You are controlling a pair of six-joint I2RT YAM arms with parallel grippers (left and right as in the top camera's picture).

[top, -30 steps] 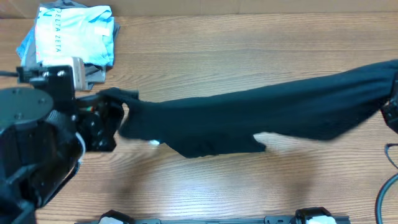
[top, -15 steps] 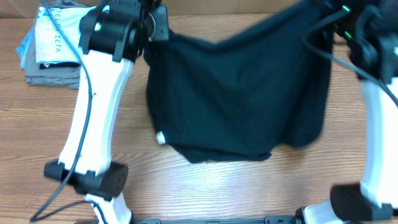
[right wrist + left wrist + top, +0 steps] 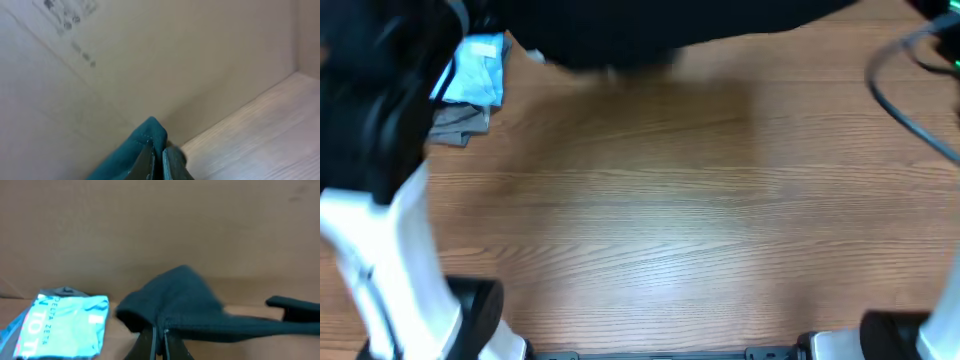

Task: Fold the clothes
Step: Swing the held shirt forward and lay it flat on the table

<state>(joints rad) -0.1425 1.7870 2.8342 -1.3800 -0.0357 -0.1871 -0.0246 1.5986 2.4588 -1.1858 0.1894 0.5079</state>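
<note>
The clothes, a black T-shirt [image 3: 650,35], stretch as a blurred band along the far edge of the table in the overhead view. In the left wrist view my left gripper [image 3: 159,341] is shut on a bunched edge of the shirt [image 3: 185,305], which trails off to the right. In the right wrist view my right gripper [image 3: 157,156] is shut on another hem of the shirt [image 3: 142,140], high above the wooden table [image 3: 260,135]. Neither gripper's fingers can be made out in the overhead view.
A light blue T-shirt with lettering [image 3: 472,78] [image 3: 65,325] lies on grey folded garments [image 3: 455,122] at the far left. A brown cardboard wall [image 3: 160,225] stands behind the table. The left arm [image 3: 390,230] rises at the near left, and cables [image 3: 910,100] hang at the right.
Both arms have carried the black shirt from the middle of the table to the far edge. It was hanging spread out between them half a second ago. Both grips have held.
</note>
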